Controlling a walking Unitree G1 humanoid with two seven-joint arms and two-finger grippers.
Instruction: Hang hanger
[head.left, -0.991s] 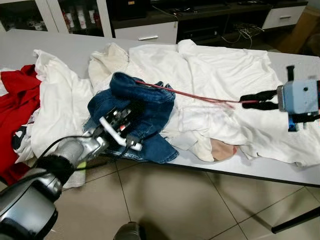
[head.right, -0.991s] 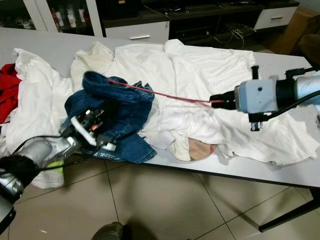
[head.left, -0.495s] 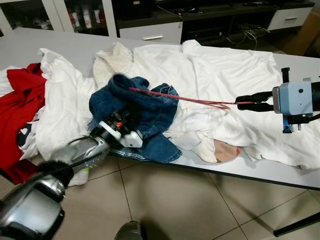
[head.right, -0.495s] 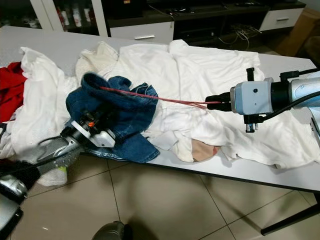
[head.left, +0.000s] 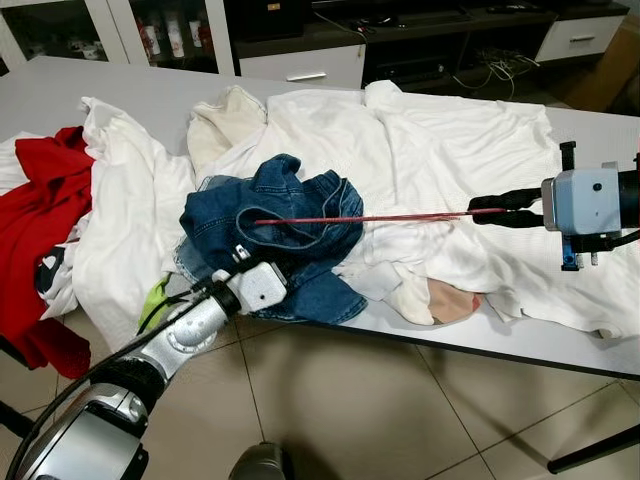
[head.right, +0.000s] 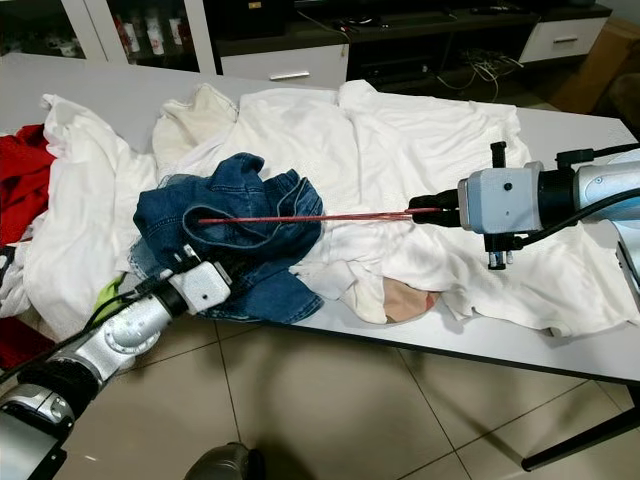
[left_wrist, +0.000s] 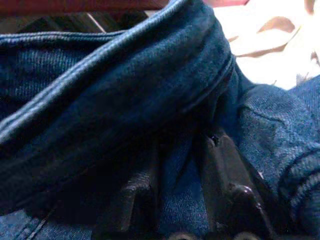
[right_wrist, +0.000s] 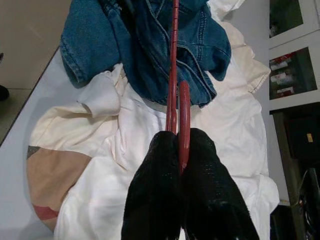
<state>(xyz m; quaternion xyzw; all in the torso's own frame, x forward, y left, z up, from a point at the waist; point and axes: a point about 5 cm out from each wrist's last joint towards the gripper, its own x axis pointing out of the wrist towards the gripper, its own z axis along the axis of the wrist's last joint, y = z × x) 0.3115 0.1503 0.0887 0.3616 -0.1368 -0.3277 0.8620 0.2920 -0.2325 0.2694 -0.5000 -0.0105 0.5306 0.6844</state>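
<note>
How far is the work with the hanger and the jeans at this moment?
Done: the right gripper has its jaws shut on the thin red hanger, whose far end sits in the blue denim jeans. In hand: the left gripper pinches a denim fold. Left: the jeans lie on the white clothes pile, nothing hung.

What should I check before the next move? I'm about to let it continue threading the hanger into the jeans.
1. Right gripper clamped on the thin red hanger: ok, fingers closed on its end.
2. Hanger reaches the blue denim jeans: ok, its far end lies among the folds.
3. Hanger inside the waistband: cannot tell.
4. Left gripper gripping denim: ok, fingers pinch a fold.
5. Jeans free of the white garments: not ok, they rest on the pile.
6. Jeans supported on the grey table: ok, partly overhanging the edge.
</note>
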